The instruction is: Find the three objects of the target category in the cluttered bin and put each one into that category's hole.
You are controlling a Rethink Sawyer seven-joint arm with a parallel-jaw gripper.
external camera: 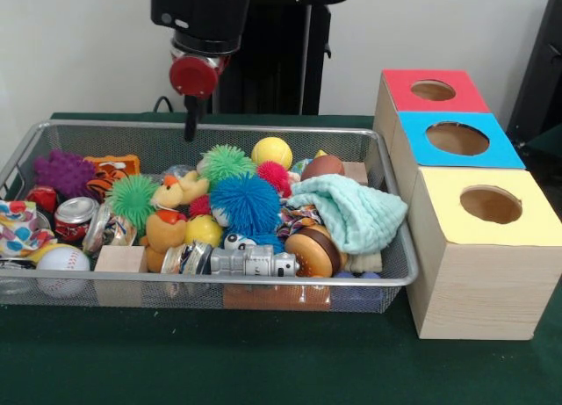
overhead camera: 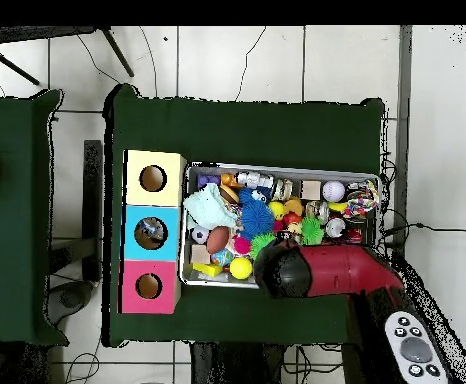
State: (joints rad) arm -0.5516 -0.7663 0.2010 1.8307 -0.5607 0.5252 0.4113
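The claw (external camera: 190,119) hangs in the upper left-centre of the front view, above the far rim of the wire bin (external camera: 392,280). It shows as a thin dark stem below the red wrist joint. Whether it is spread or closed cannot be told, and nothing is visibly carried. In the overhead view the red arm covers the claw entirely, so that view adds no check.

Directly below and in front of the claw, in the bin's middle, lie a green spiky ball (external camera: 226,162), a yellow ball (external camera: 271,151), a small pink spiky ball (external camera: 273,175) and a large blue spiky ball (external camera: 245,204). Further left sit a second green spiky ball (external camera: 132,198), a purple spiky ball (external camera: 63,172), a red can (external camera: 75,217) and a baseball (external camera: 62,260). A mint cloth (external camera: 356,213) drapes over the bin's right end.

Right of the bin, on the green desk (external camera: 219,361), stands a row of three wooden boxes: red-topped box (external camera: 432,90), blue-topped box (external camera: 457,139), yellow-topped box (external camera: 490,205), each with a round hole.

Judged step: search and pick, with nothing in the claw. The target category is not stated. The spiky balls are a likely group, though more than three show.

Next move is to the left, still high above the bin, before a straight descent onto one exposed object, clear of the bin rim and neighbours, then a lift high enough to pass the bin wall toward the boxes.
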